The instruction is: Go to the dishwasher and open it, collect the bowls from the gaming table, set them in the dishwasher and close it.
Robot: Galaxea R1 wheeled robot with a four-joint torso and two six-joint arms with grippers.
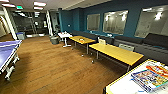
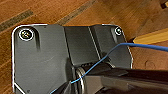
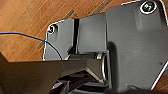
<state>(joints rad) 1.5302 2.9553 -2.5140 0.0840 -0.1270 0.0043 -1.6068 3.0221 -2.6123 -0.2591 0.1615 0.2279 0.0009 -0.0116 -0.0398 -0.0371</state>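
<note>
Looking across a wooden floor [image 1: 55,67], the head view shows the gaming table's [image 1: 125,86] white, yellow-edged top nearest at lower right, colourful boxes [image 1: 152,76] lying on it. Beyond stand yellow tables [image 1: 116,53], a blue ping-pong table [image 1: 6,53] at left, and teal walls [image 1: 75,20]. I cannot tell either gripper's finger position.

Each wrist view shows the robot's own dark grey base [image 2: 42,62] with a pale rounded edge and round silver fittings [image 2: 26,34] at its corners. A thin blue cable [image 2: 140,45] crosses the base in each view beside a black jointed bar [image 3: 37,75].
</note>
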